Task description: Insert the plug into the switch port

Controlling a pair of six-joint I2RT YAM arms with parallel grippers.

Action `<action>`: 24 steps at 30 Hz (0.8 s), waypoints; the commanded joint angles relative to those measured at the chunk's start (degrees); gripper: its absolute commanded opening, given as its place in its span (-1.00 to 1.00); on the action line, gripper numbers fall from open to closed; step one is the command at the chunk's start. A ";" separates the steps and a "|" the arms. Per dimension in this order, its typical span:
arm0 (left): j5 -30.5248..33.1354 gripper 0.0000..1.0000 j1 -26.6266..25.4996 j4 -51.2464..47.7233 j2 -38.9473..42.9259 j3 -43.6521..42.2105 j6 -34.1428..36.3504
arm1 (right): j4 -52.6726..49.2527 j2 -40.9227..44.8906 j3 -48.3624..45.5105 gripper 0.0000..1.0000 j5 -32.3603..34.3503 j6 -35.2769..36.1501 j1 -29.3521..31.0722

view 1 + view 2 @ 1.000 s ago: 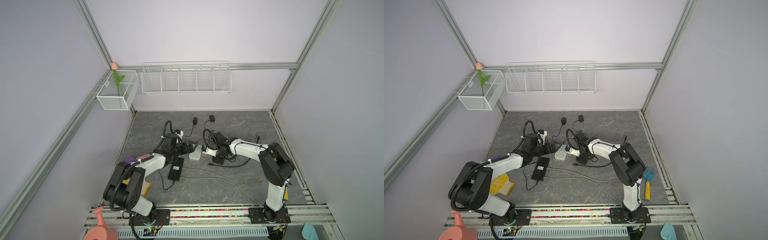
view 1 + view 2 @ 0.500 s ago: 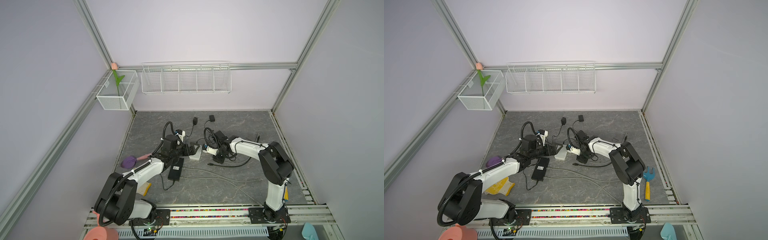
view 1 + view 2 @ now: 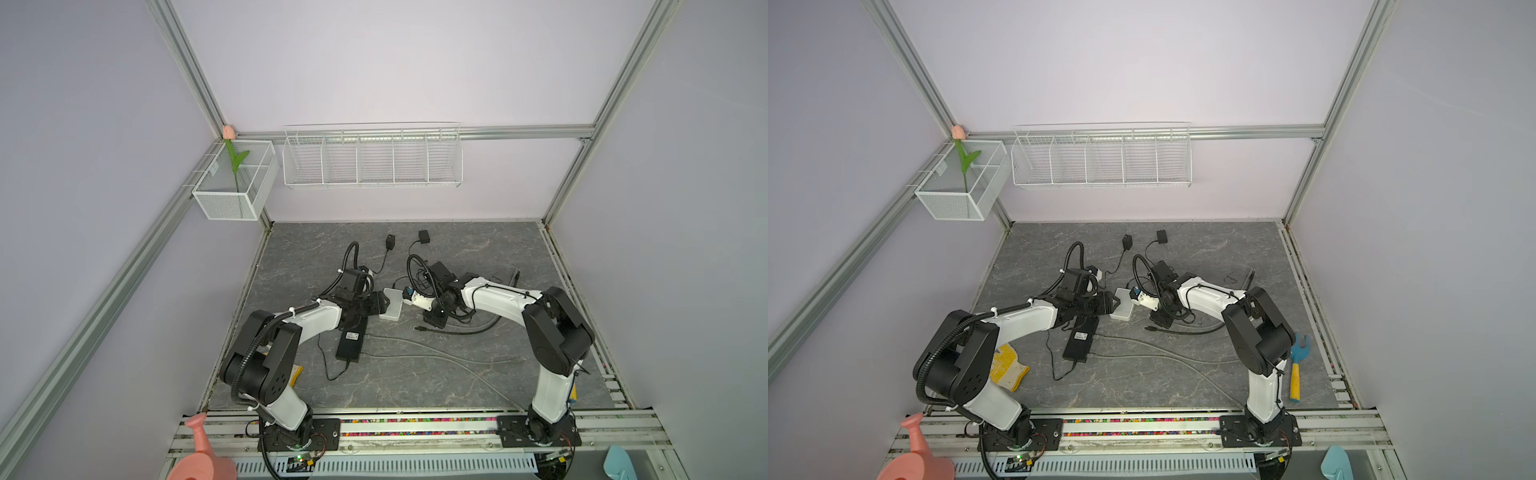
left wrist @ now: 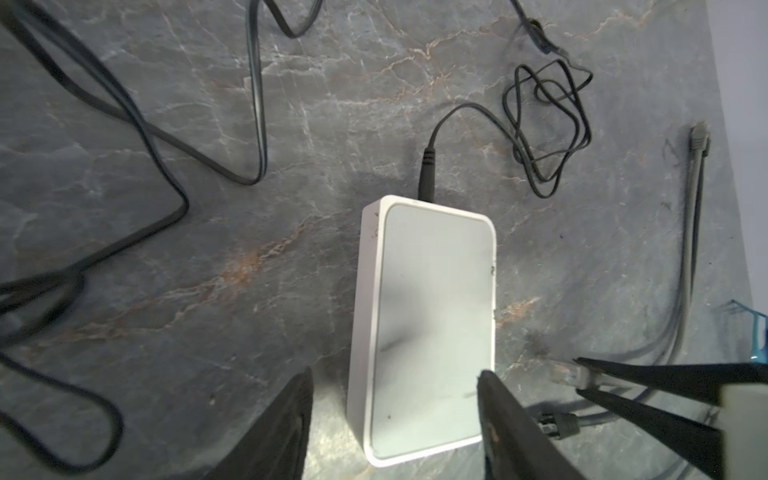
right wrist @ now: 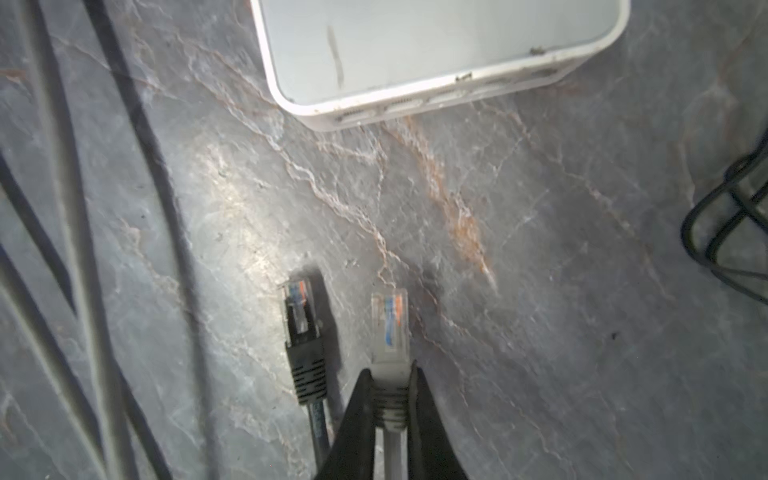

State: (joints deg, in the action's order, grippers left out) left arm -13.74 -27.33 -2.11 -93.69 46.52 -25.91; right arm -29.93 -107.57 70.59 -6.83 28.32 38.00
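Observation:
The white switch lies flat mid-table, its row of ports on the side facing my right gripper. My left gripper is open and straddles the switch's near end. One finger is at the switch's edge, the other a gap away. My right gripper is shut on the grey boot of a clear-tipped plug. The plug points at the ports, a short way off them.
A black plug lies beside the held one. A black power lead is plugged into the switch's far end. A power brick, loose cables, a spare grey plug, a yellow glove and a blue-and-yellow tool lie around.
My left arm has turned its gripper a little, and its fingers have come down over the switch's end. The right gripper stays beside the switch with the plug.

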 commanded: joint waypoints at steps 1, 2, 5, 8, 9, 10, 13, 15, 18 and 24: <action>-0.42 0.20 0.02 -0.09 -0.46 1.82 -0.10 | 2.41 1.42 -0.69 -0.87 -2.70 -1.32 0.53; -0.42 0.18 0.08 -0.04 -0.67 1.91 -0.10 | 2.74 1.25 -0.59 -0.87 -2.91 -1.58 0.65; -0.77 0.05 0.04 0.22 -1.77 2.25 -0.21 | 3.60 0.61 -0.31 -0.87 -3.69 -2.16 1.38; -2.10 -0.09 0.08 0.68 -3.56 2.72 -0.92 | 4.44 -0.04 -0.21 -0.87 -3.80 -2.39 1.96; -2.65 -0.14 0.05 0.85 -4.26 2.71 -1.39 | 4.44 -0.33 -0.06 -0.87 -3.80 -2.29 2.03; -3.15 -0.16 0.05 1.09 -4.62 2.65 -1.66 | 4.29 -0.57 0.18 -0.87 -3.80 -2.23 2.19; -3.01 -0.20 -0.43 2.02 -5.01 1.74 -2.48 | 3.60 -1.40 0.97 -0.87 -3.19 -2.02 2.79; -2.80 -0.25 -0.65 2.17 -4.95 1.34 -2.89 | 3.59 -1.88 1.28 -0.87 -3.06 -1.69 3.11; -2.87 -0.27 -1.00 3.08 -4.65 0.65 -3.67 | 3.63 -2.62 1.91 -0.87 -2.67 -1.52 3.39; -2.83 -0.30 -1.41 3.66 -5.14 0.38 -4.25 | 3.33 -4.63 4.03 -0.87 -1.05 -0.92 3.68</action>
State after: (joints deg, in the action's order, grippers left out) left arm -16.34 -28.51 0.14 -98.39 47.59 -29.45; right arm -26.44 -110.80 72.90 -8.36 26.61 41.28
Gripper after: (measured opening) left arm 0.353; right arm 0.135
